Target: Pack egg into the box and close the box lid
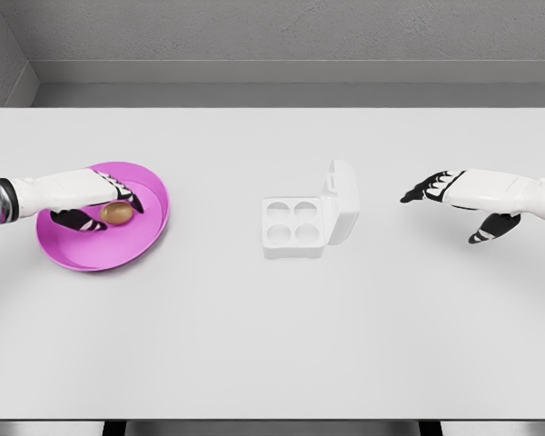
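Left hand [95,202] sits over the pink plate [150,238], arm coming in from the left edge. Fingers curl down around the egg [117,213]: thumb on the near side, other fingers on the far side and over the top. Contact looks close, but whether the grip has closed on the egg cannot be told from this view.

Egg lies on the plate, toward its middle, right at the fingertips of the left hand. It is brown, its long axis roughly left-right across the picture; which end is the blunt one is too small to tell.

Right hand [450,193] hovers over bare table [272,345] on the right side, fingers spread and relaxed, holding nothing, fingertips pointing left toward the box.

Box [295,227] stands near the table's middle, between the 2 hands, well apart from the plate. 4 cups, all empty. Lid [342,202] is hinged on the right side and stands raised, so the cups are open from above and from the left.

Judgement: the left hand is far nearer the egg and should carry it; the box lies to its right, so the carry runs rightward. The right hand, on the hinge side, looks better placed to fold the lid leftward afterwards.
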{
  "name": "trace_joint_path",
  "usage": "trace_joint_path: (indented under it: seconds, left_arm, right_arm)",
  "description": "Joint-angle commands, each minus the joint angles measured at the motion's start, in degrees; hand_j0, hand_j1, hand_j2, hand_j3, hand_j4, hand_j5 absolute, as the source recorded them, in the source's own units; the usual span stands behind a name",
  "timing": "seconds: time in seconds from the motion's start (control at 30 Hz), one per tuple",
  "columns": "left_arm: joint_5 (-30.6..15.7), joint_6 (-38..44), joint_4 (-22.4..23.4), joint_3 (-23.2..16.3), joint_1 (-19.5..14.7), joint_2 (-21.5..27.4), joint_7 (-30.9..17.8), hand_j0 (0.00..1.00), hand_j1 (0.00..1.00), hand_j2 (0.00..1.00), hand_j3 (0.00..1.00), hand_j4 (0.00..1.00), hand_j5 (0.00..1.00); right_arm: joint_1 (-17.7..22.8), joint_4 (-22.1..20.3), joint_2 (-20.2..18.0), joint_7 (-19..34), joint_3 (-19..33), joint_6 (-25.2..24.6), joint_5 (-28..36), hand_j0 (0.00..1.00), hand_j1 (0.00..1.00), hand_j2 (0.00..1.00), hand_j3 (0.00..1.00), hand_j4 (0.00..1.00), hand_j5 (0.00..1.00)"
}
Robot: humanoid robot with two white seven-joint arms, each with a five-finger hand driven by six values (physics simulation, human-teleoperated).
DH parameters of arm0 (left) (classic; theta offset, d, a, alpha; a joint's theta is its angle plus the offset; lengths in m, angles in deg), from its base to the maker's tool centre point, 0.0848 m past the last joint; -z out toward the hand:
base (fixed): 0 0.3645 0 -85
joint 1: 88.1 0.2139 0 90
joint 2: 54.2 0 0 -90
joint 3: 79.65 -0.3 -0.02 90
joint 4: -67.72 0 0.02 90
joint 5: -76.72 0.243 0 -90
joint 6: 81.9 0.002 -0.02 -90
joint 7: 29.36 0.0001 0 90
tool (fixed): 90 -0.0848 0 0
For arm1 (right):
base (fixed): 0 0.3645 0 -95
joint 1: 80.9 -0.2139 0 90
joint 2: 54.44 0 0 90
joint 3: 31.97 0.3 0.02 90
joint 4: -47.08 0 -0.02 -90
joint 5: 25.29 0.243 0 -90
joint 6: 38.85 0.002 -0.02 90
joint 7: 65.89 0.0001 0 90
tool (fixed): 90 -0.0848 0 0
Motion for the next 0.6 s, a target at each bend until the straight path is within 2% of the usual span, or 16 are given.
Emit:
trace_joint_path:
  seconds: [0.0,0.57]
  left_arm:
    - [-0.4,0.1,0.0,0.0,0.0,0.1,0.0,0.51,0.51,0.51,0.51,0.51,0.51]
    - [-0.4,0.1,0.0,-0.2,0.3,-0.1,0.0,0.43,0.43,0.43,0.43,0.43,0.43]
  right_arm:
    - [0.1,-0.1,-0.1,0.0,0.0,-0.1,0.3,1.00,1.00,1.00,1.00,1.00,1.00]
    - [-0.1,-0.5,0.0,0.0,-0.5,-0.1,0.3,1.00,1.00,1.00,1.00,1.00,1.00]
